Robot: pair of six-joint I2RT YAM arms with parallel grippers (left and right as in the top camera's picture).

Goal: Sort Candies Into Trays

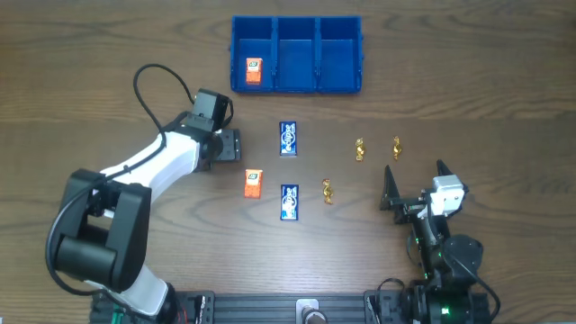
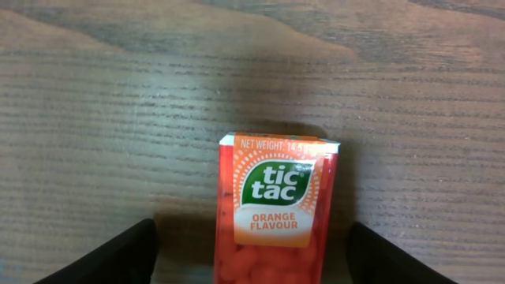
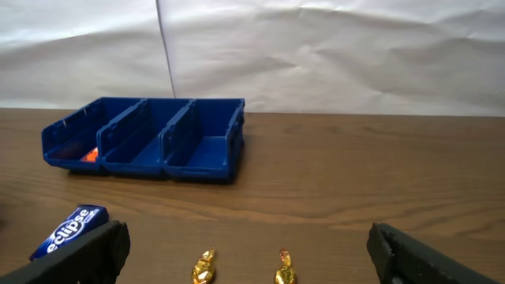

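Observation:
An orange candy box lies flat on the wooden table, and my left gripper hangs open just above it with one finger on each side. From above, that box is hidden beneath the left gripper, and another lies near the table's middle. A third orange box sits in the left compartment of the blue tray. Two blue boxes and three gold-wrapped candies lie loose. My right gripper rests open near its base, holding nothing.
In the right wrist view the blue tray stands far off with the orange box in its end compartment. Nearer lie a blue box and two gold candies. A white sheet backs the table.

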